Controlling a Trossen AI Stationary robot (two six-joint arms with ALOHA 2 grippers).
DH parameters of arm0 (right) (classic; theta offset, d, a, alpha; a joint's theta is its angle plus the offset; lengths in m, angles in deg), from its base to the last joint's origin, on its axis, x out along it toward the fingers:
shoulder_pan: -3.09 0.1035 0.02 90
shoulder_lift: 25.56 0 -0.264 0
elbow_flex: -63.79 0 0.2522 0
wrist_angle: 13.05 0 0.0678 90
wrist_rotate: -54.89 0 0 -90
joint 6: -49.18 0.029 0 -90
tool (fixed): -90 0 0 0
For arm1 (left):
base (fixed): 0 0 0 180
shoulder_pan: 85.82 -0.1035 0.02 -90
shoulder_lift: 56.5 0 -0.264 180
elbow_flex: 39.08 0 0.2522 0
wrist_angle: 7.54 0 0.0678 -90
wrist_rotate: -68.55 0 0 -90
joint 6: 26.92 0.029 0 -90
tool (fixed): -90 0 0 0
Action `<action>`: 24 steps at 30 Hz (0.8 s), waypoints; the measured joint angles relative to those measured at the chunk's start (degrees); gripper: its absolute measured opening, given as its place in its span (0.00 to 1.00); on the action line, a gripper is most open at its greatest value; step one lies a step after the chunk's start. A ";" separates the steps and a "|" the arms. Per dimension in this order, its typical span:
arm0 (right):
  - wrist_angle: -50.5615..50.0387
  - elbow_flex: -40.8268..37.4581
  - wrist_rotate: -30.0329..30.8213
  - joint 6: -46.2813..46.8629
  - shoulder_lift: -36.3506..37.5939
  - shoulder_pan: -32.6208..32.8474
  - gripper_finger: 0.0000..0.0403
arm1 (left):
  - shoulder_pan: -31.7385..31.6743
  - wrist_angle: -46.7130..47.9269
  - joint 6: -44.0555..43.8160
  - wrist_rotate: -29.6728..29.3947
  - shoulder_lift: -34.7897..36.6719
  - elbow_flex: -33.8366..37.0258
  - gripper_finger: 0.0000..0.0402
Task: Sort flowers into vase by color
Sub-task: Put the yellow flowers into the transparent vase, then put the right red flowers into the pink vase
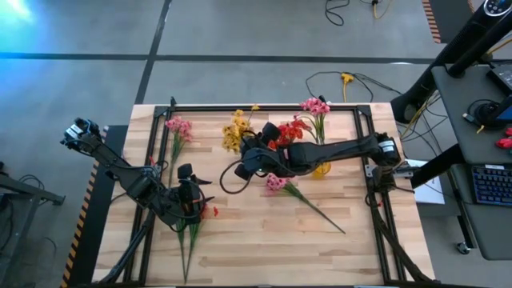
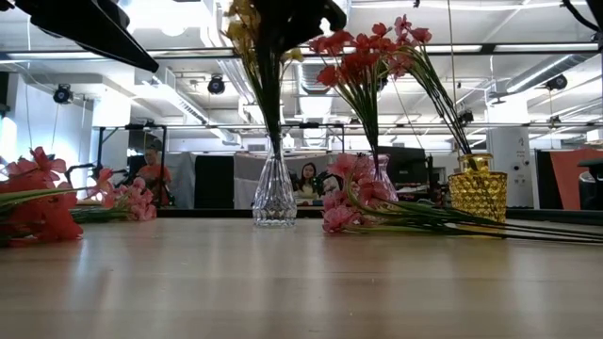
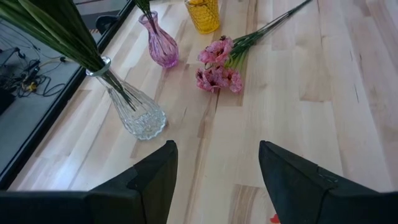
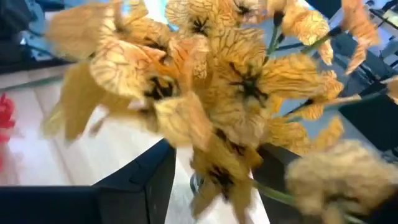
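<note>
Presently right gripper (image 4: pixel 214 180), fingers apart, sits just beside yellow flowers (image 4: pixel 217 93); left gripper (image 3: pixel 214 180) hovers open, clear vase (image 3: pixel 134 112) ahead.

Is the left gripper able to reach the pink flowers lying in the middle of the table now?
Probably yes. The left gripper is open, and only bare table lies between it and the loose pink flowers. The clear vase stands off to one side.
</note>
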 joint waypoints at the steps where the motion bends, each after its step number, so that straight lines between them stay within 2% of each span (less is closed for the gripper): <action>1: -2.15 0.93 0.02 0.77 0.00 0.39 0.48 | 0.00 0.00 -0.30 0.00 0.00 0.00 0.52; 5: -10.33 4.73 0.00 3.94 0.00 2.29 0.49 | 0.01 0.00 -1.49 0.02 0.00 0.00 0.52; 13: -23.46 10.54 -0.52 3.69 0.02 8.40 0.48 | 0.02 -0.02 -5.07 0.38 0.00 0.00 0.52; 17: -32.52 12.40 -2.97 5.36 0.13 11.72 0.49 | 0.00 0.01 -8.99 7.77 0.00 0.00 0.52; 20: -38.19 12.52 -8.76 8.09 0.13 13.65 0.48 | 0.02 -0.03 -14.05 14.10 0.00 0.00 0.52; 24: -42.67 11.53 -14.82 10.92 0.13 15.83 0.48 | 0.02 0.00 -22.03 18.45 0.00 0.00 0.52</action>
